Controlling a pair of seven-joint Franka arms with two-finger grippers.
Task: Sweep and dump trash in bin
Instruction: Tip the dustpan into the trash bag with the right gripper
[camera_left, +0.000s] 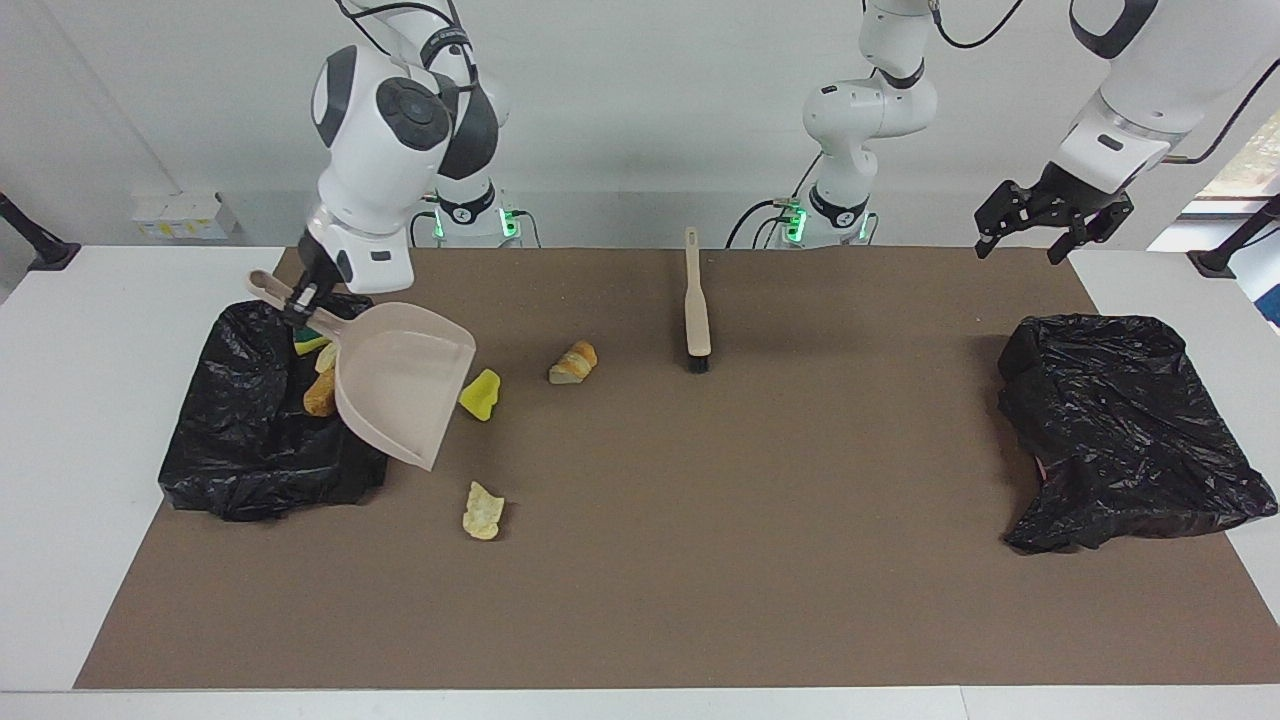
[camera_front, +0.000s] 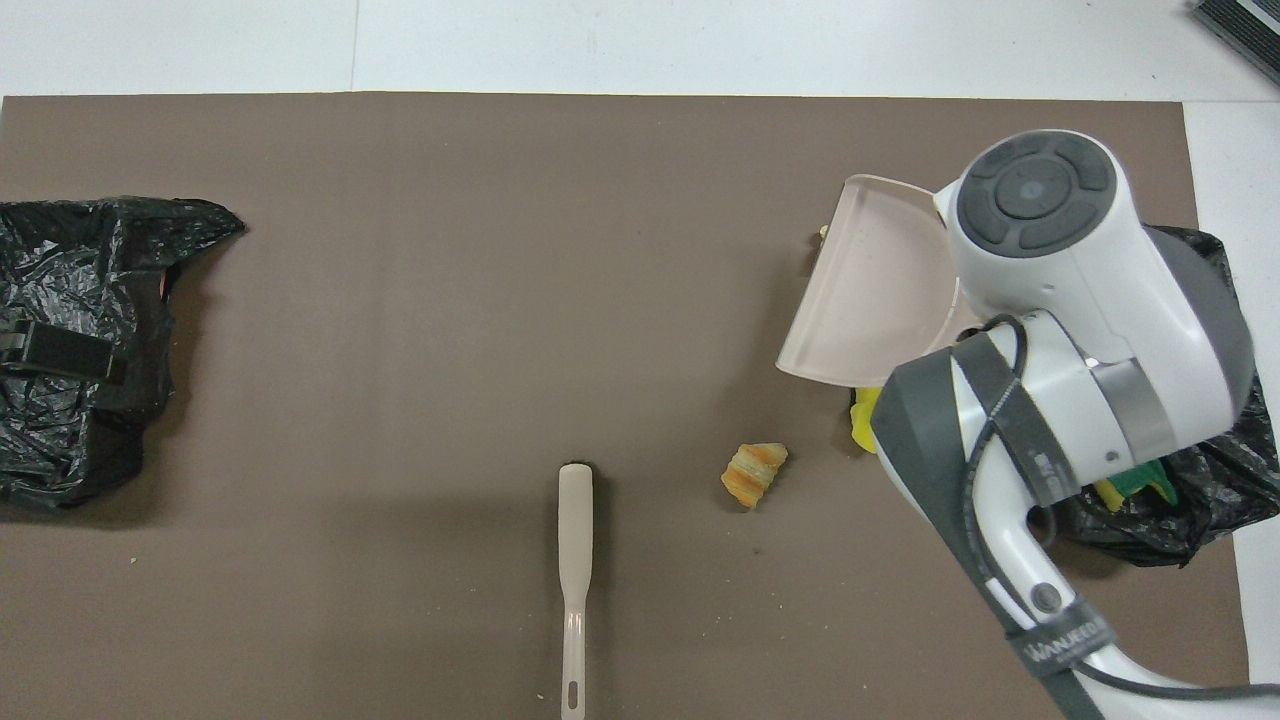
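Glowing evenly under bright, diffuse overhead lighting, both views staying sharp edge to edge. Casting only soft, faint shadows on the brown mat (camera_left: 700, 560), one spreading beside the brush (camera_left: 695, 300). Glinting in small highlights across the crinkled black bin bags (camera_left: 1120, 430). Spilling brighter daylight in at a window (camera_left: 1245, 165).
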